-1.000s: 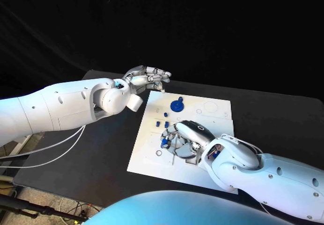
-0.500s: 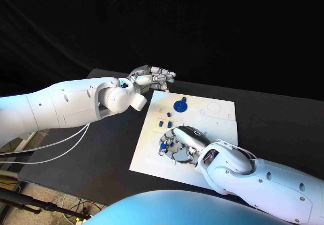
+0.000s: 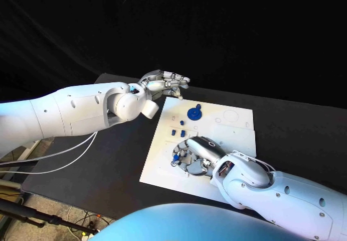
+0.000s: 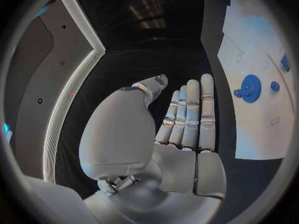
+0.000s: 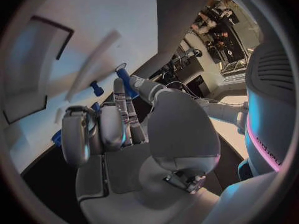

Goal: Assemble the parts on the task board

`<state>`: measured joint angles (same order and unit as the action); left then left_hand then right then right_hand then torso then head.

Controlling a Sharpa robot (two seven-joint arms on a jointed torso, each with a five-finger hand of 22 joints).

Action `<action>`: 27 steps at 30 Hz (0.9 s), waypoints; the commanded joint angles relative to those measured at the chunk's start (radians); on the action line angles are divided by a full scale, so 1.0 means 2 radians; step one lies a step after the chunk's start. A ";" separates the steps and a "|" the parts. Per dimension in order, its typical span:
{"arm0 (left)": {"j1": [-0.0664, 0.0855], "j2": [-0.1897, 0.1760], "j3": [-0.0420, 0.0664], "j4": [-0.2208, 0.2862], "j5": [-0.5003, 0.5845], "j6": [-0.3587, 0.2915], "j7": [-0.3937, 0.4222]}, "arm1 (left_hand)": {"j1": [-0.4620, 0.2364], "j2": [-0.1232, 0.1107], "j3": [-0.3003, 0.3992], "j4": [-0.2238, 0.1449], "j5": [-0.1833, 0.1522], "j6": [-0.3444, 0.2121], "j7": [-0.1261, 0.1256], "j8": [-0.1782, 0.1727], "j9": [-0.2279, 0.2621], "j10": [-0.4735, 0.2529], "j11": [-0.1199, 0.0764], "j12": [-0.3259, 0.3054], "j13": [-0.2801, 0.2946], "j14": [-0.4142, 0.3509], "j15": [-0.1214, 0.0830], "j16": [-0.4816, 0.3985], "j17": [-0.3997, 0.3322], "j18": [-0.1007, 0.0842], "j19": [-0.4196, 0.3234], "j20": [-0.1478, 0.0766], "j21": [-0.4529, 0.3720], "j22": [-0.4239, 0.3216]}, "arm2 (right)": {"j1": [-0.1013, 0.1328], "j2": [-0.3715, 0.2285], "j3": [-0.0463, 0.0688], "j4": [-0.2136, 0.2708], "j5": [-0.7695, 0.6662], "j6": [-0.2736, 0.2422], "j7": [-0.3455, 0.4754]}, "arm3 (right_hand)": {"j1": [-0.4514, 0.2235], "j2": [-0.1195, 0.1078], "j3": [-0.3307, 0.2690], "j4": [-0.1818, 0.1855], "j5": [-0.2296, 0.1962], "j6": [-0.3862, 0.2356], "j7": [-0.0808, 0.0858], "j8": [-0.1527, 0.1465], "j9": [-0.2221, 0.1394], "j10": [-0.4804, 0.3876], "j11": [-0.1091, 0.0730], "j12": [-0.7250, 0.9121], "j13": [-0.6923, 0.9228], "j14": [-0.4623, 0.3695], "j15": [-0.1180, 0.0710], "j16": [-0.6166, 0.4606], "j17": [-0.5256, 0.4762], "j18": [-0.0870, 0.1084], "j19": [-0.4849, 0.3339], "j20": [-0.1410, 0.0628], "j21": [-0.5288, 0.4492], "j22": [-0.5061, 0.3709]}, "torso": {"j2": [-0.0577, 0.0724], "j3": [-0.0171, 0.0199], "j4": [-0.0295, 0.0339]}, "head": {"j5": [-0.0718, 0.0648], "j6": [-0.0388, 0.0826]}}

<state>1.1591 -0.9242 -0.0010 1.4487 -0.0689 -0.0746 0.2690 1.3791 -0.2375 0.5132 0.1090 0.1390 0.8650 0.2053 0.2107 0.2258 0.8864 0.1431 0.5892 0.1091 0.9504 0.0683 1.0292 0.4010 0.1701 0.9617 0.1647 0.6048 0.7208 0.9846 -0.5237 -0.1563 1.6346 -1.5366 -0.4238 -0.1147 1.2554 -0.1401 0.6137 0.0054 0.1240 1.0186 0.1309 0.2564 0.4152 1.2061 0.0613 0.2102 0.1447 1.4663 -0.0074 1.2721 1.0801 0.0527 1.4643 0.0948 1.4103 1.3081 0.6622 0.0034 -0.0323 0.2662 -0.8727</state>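
Left hand [image 4: 181, 134] with fingers straight, held side by side, and the thumb set apart, nothing in its grasp. Behind it lies the black table [image 4: 143, 67]. The white task board [image 4: 255, 84] carries a blue gear-shaped part [image 4: 250, 88] with a small blue peg [image 4: 274, 86] near it.

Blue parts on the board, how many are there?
5: a gear, a small knob beside it, two pegs mid-board, one by the right hand. The hand may hide more.

A black table [image 3: 304, 125] stands against darkness, cables [image 3: 43, 163] trailing toward the floor.
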 commanded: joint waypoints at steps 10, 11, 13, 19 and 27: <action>0.000 0.000 0.000 0.002 0.003 0.009 0.002 | 0.001 0.003 -0.003 0.001 0.000 -0.002 0.000 -0.003 -0.001 -0.003 -0.001 0.002 0.001 0.000 0.002 -0.001 -0.001 0.006 0.002 0.000 -0.002 0.000 | -0.001 0.004 -0.002 -0.005 -0.016 0.025 -0.006 | 0.001 0.004 0.000 0.000 0.002 0.001 0.001 0.002 0.005 0.002 0.001 -0.003 0.000 0.007 -0.005 0.001 0.000 -0.006 0.012 -0.003 -0.001 0.091 | 0.000 0.0000 0.0000 | 0.003 0.000; 0.000 0.000 0.000 0.002 0.003 0.009 0.002 | 0.001 0.003 -0.003 0.001 0.000 -0.002 0.000 -0.003 -0.001 -0.003 -0.001 0.002 0.001 0.000 0.002 -0.001 -0.001 0.006 0.002 0.000 -0.002 0.000 | -0.001 0.004 -0.002 -0.005 -0.017 0.025 -0.006 | 0.001 0.004 0.000 0.000 0.002 0.001 0.001 0.002 0.005 0.002 0.001 -0.003 0.000 0.007 -0.005 0.001 0.000 -0.006 0.012 -0.003 -0.001 0.091 | 0.000 0.0000 0.0000 | 0.004 0.000; 0.000 0.000 0.000 0.002 0.003 0.009 0.002 | 0.001 0.003 -0.003 0.001 0.000 -0.002 0.000 -0.003 -0.001 -0.003 -0.001 0.002 0.001 0.000 0.002 -0.001 -0.001 0.006 0.002 0.000 -0.002 0.000 | -0.002 0.005 -0.002 -0.006 -0.018 0.026 -0.007 | 0.001 0.004 0.000 0.000 0.002 0.001 0.001 0.002 0.005 0.002 0.001 -0.003 0.000 0.007 -0.005 0.001 0.000 -0.006 0.012 -0.003 -0.001 0.091 | 0.000 0.0000 0.0000 | 0.005 0.000; 0.000 0.000 0.000 0.002 0.003 0.009 0.002 | 0.001 0.003 -0.003 0.001 0.000 -0.002 0.000 -0.003 -0.001 -0.003 -0.001 0.002 0.001 0.000 0.002 -0.001 -0.001 0.006 0.002 0.000 -0.002 0.000 | -0.002 0.007 -0.003 -0.008 -0.020 0.027 -0.010 | 0.000 0.004 0.000 0.000 0.002 0.000 0.001 0.002 0.005 0.002 0.001 -0.003 0.000 0.007 -0.004 0.002 0.001 -0.006 0.013 -0.003 0.000 0.091 | 0.000 -0.0003 0.0001 | 0.005 0.000; 0.000 -0.001 0.000 0.003 0.003 0.009 0.001 | 0.000 0.003 -0.004 0.002 0.000 -0.003 0.000 -0.003 -0.001 -0.004 -0.001 0.003 0.001 0.000 0.002 -0.001 -0.001 0.006 0.002 0.000 -0.003 -0.001 | -0.004 0.007 -0.003 -0.004 -0.018 0.020 -0.006 | 0.001 0.004 0.000 0.000 0.002 -0.002 0.001 0.001 0.005 0.004 0.000 -0.002 0.001 0.007 -0.004 0.002 0.001 -0.006 0.013 -0.003 0.000 0.091 | 0.000 0.0001 0.0001 | 0.008 0.000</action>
<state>1.1591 -0.9264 -0.0010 1.4510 -0.0689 -0.0727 0.2676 1.3792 -0.2375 0.5090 0.1132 0.1390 0.8650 0.2053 0.2107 0.2259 0.8827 0.1394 0.5891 0.1089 0.9504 0.0683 1.0293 0.3997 0.1701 0.9616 0.1645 0.6049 0.7197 0.9800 -0.5089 -0.1609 1.6244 -1.5609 -0.4032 -0.1186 1.2531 -0.1424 0.6136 0.0053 0.1236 1.0084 0.1310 0.2581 0.4231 1.2075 0.0627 0.2103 0.1452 1.4663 -0.0074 1.2721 1.0816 0.0530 1.4643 0.0949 1.4103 1.3078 0.6623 0.0028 -0.0320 0.2801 -0.8727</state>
